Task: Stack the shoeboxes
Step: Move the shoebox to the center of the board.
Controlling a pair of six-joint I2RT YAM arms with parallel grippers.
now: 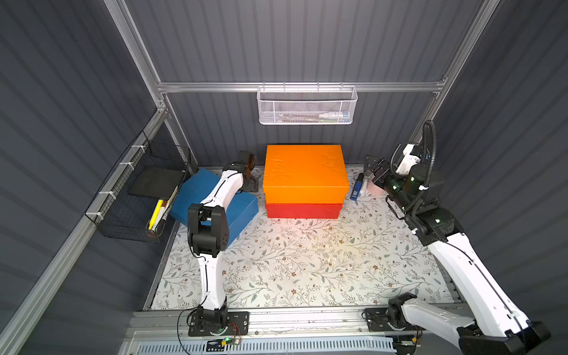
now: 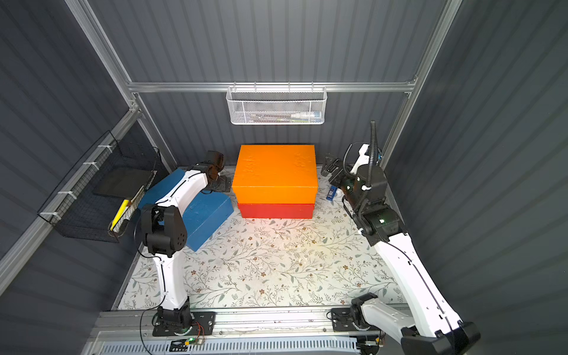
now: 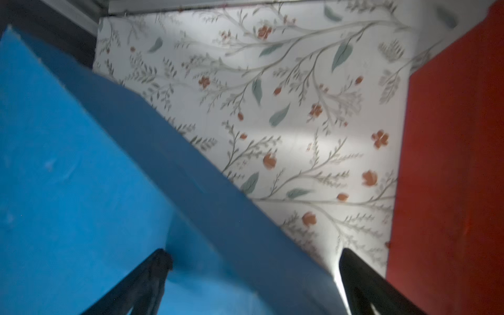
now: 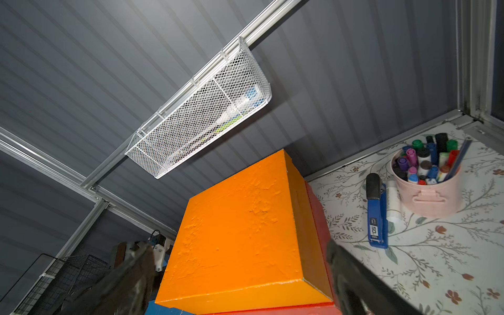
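Both top views: orange lidded cardboard shoebox (image 1: 305,172) (image 2: 274,173), solid paint, rough bumpy patches on the lid, stacked flat on a red cardboard shoebox (image 1: 303,211) (image 2: 275,211) of like footprint, at the far centre of the floral-patterned tabletop (image 1: 307,264). Blue cardboard shoebox (image 1: 242,212) (image 2: 209,215), matte paint, lies skewed at far left, just beside the stack, tilted with its left end raised.

Left wrist view: left gripper (image 3: 253,267) with jaws spread, straddling the blue box's upper edge; contact cannot be told.

Right wrist view: right gripper (image 4: 240,261) with jaws spread wide, holding nothing, at the orange box's right side. Blue stapler (image 4: 376,215) and pink pen cup (image 4: 431,196) stand right of the stack.
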